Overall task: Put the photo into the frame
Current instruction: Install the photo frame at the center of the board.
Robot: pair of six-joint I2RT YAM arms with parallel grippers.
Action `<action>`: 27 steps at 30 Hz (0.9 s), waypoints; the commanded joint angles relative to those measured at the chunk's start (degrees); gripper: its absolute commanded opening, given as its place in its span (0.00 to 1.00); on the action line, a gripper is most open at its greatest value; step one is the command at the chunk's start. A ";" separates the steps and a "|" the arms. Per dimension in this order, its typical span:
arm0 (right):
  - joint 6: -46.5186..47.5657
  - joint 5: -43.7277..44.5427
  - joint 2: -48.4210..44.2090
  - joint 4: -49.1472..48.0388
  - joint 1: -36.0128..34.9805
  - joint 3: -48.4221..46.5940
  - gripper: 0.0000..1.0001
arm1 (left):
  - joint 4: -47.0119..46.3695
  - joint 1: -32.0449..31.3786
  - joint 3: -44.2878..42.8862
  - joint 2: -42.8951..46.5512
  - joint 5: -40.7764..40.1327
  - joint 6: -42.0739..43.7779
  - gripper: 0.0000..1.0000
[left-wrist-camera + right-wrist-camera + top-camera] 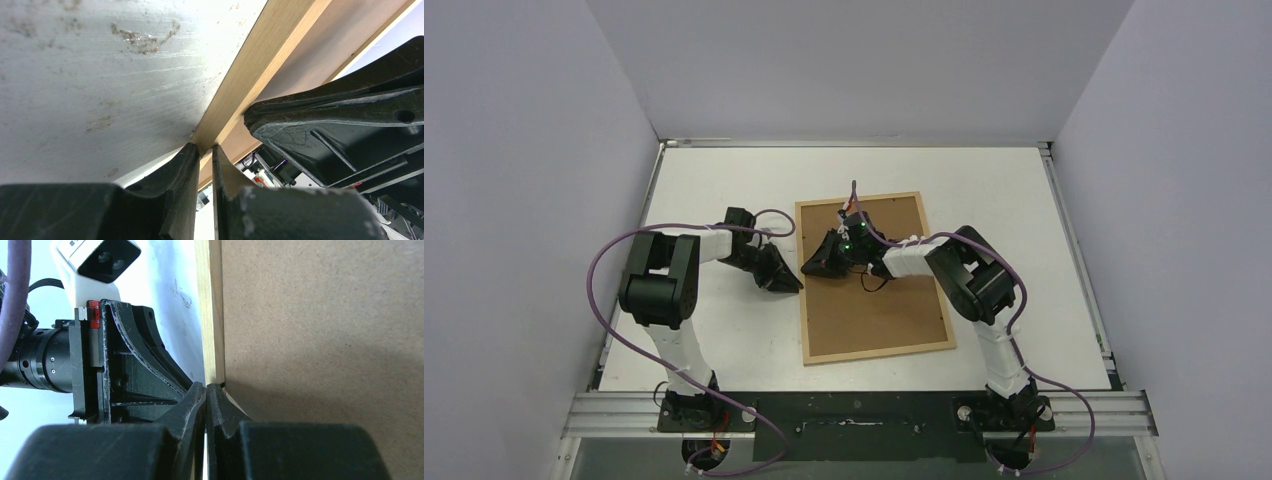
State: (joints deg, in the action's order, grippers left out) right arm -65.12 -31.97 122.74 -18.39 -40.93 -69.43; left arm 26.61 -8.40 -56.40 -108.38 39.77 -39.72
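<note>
The frame (874, 320) lies back-up on the table (724, 180), showing its brown board (320, 315). Its long axis runs away from the arm bases, skewed a little to one side. Everything turns on the frame's left long edge, where both arms meet at about the same spot, a bit beyond its middle.

The left gripper (798, 286) comes in low from outside that edge, with its arm folded back at the elbow and its tips right against the wood rim (260, 65). Only a thin slit shows between its fingers, and I cannot tell whether they nip the rim or merely touch it.

The right gripper (804, 269) reaches across the frame from the other side, its forearm lying over the board. Its fingers are pressed together on nothing, with the tips at the seam where the board meets the rim.

The photo is nowhere to be seen, on the frame or beside it. My guess is that the edge has to be lifted or the board worked loose, and the left arm sits better for that
</note>
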 commanded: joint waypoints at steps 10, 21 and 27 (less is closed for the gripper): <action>4.63 3.49 2.39 8.89 -0.56 0.04 0.08 | 1.94 0.87 1.74 -4.81 -16.39 4.08 0.12; 7.45 6.09 2.52 15.18 -0.51 -0.01 0.27 | 2.25 1.14 1.60 -4.91 -16.72 4.30 0.12; 8.94 7.41 2.68 18.20 -0.47 -0.10 0.31 | 2.33 1.21 1.55 -4.96 -16.83 4.29 0.12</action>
State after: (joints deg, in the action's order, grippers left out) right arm -61.49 -32.16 122.56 -14.00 -40.97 -71.88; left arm 26.94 -7.77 -56.69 -109.14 40.86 -39.59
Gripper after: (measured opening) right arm 0.292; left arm 0.131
